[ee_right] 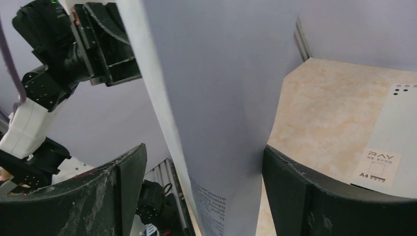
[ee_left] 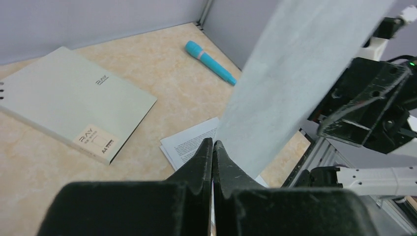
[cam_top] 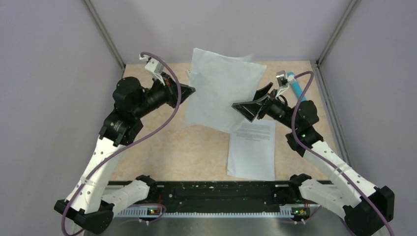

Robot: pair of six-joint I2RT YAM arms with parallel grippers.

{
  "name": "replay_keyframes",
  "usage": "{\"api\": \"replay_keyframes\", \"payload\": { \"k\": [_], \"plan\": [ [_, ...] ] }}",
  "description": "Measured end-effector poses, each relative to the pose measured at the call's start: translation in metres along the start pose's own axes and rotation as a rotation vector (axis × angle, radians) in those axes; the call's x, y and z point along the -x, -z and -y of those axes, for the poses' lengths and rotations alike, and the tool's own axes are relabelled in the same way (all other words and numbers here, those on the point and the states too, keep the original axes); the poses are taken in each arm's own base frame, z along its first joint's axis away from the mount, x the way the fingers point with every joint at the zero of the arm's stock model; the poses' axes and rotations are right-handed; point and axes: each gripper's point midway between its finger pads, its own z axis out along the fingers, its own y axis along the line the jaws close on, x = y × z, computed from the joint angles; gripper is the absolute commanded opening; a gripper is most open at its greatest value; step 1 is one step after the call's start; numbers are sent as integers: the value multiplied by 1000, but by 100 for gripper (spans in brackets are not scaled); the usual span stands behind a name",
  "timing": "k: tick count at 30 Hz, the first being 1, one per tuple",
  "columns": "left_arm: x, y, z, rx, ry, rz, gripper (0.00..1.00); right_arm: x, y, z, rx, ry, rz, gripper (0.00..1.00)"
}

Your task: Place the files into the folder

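Note:
One white sheet of the files [cam_top: 221, 88] hangs in the air above the table. My left gripper [cam_top: 191, 90] is shut on its left edge; in the left wrist view the jaws [ee_left: 213, 145] are pressed together on the sheet [ee_left: 295, 73]. My right gripper [cam_top: 252, 98] is open, and the sheet's right edge [ee_right: 221, 73] stands between its spread jaws [ee_right: 204, 150]. More printed sheets [cam_top: 252, 150] lie flat on the table. The grey folder [ee_left: 74, 103] lies closed on the table; it also shows in the right wrist view [ee_right: 393, 152]. The lifted sheet hides it in the top view.
A teal pen [cam_top: 297, 88] lies at the back right near the wall, also in the left wrist view [ee_left: 210, 61]. Grey walls close in the table on three sides. The black rail [cam_top: 216, 194] with the arm bases runs along the near edge.

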Motion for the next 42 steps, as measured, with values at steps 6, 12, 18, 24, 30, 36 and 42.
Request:
{"api": "replay_keyframes", "payload": {
  "k": [6,12,18,24,30,36,42],
  "plan": [
    [-3,-3,-16,85,38,0,0,9,3,-14,39,-19,28,80],
    [0,-3,-19,109,79,13,0,15,6,-26,75,-29,41,76],
    [-2,-5,-11,67,126,3,0,11,7,-20,43,-27,28,69],
    [-10,-16,-7,29,199,-36,0,8,7,7,-110,-26,0,27],
    [-48,-42,-18,50,304,-143,0,18,20,43,-397,-19,-30,0],
    [-148,-89,-18,113,404,-380,0,-15,68,88,-737,-63,-164,0],
    [-253,-124,-15,191,453,-604,0,-90,146,129,-1042,-124,-351,0]
  ]
}}
